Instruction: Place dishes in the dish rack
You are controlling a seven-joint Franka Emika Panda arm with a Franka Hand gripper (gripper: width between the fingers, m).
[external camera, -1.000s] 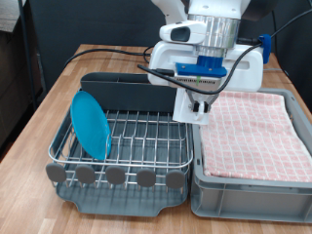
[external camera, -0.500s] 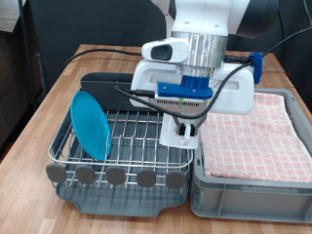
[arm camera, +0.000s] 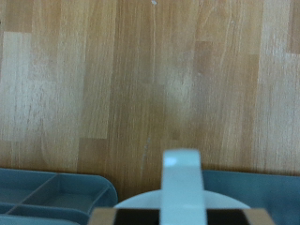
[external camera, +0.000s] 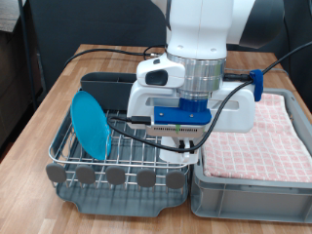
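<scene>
So: light-blue plate (external camera: 91,125) stands on edge in the dish rack (external camera: 119,156), slotted into the wire grid at the exterior view's left end, leaning a bit toward the left. White mug (external camera: 182,148) shows only as a white patch under the robot's hand, low over the wire grid near the rack's right end; most of it is hidden by the hand. In the wrist view a pale rounded rim (arm camera: 183,199) sits under one finger (arm camera: 183,183), and that finger appears to sit over the rim, so the gripper (external camera: 185,146) looks pinched on the mug, though the second finger can be seen only in the exterior view. Spoon isn't visible in any view. Rack's grey back compartment (external camera: 109,90) runs along the far side; its compartments also show at the wrist view's corner (arm camera: 52,192). Round grey tabs (external camera: 115,175) line the rack's front edge. Just to the rack's right sits a grey bin (external camera: 249,185) lined with pink checked cloth (external camera: 258,132). Black cables (external camera: 127,119) loop off the hand across the rack. Everything rests on a wooden table (external camera: 44,112).
</scene>
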